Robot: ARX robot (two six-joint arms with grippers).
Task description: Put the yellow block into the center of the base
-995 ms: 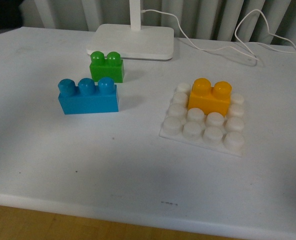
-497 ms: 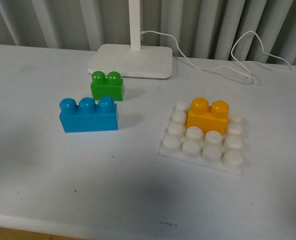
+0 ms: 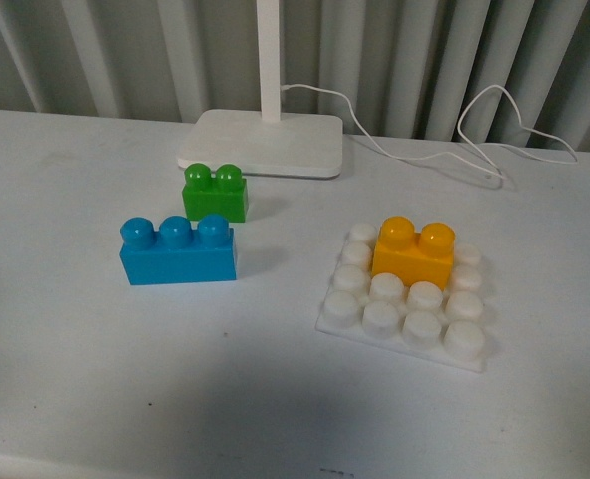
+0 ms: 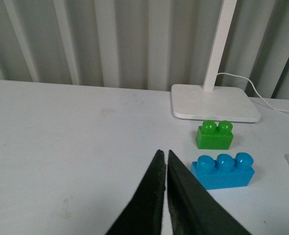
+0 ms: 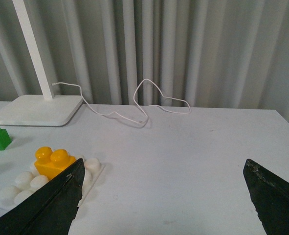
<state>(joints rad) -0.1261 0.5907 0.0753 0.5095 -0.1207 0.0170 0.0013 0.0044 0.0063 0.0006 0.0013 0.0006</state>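
The yellow block [image 3: 413, 252] stands upright on the white studded base [image 3: 404, 299], over its middle studs toward the far side; it also shows in the right wrist view [image 5: 53, 162] on the base [image 5: 17, 183]. Neither gripper appears in the front view. My right gripper [image 5: 163, 169] is open, its fingers wide apart above bare table, off to the side of the base. My left gripper [image 4: 164, 155] is shut on nothing, its tips pressed together over the table short of the blue brick [image 4: 223, 170].
A blue three-stud brick [image 3: 177, 249] and a green two-stud brick [image 3: 215, 193] stand left of the base. Behind them is a white lamp foot [image 3: 263, 142] with its pole and a looping white cable [image 3: 454, 140]. Grey curtains close the back.
The front view has shifted: every object sits lower in the frame and more curtain shows at the top. The blocks keep their places relative to one another.
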